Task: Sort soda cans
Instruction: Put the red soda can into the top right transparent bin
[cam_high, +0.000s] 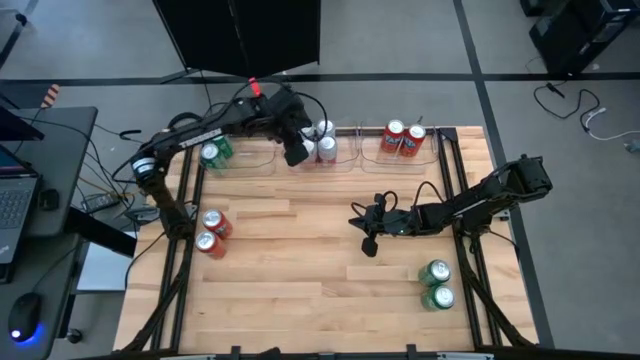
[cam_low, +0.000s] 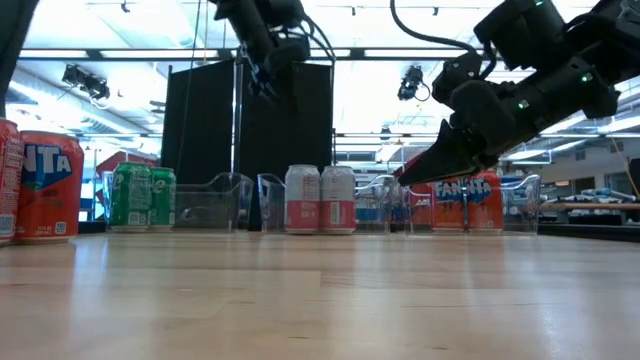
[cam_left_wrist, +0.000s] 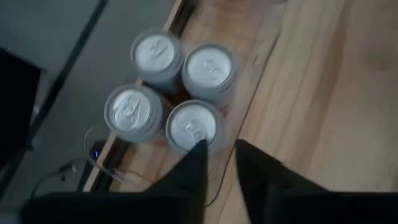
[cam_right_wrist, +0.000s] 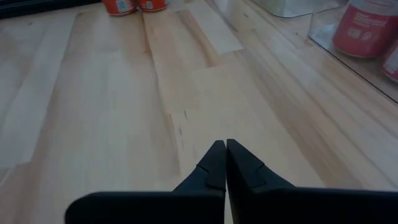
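Wooden table (cam_high: 300, 260): we see our left gripper (cam_left_wrist: 219, 163), nearly closed and empty, above four silver-white aluminium soda cans (cam_left_wrist: 175, 90) in the clear plastic tray (cam_high: 345, 160); descending, it could topple them. Right gripper (cam_right_wrist: 225, 155) rests pressed together.

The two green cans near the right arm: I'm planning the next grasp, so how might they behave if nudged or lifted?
The green cans stand upright and touching, so nudging one likely shifts both. Smooth round walls may slip; tipped, they would probably roll.

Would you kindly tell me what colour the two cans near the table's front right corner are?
Green, with silver tops: the two cans show best in the high view.
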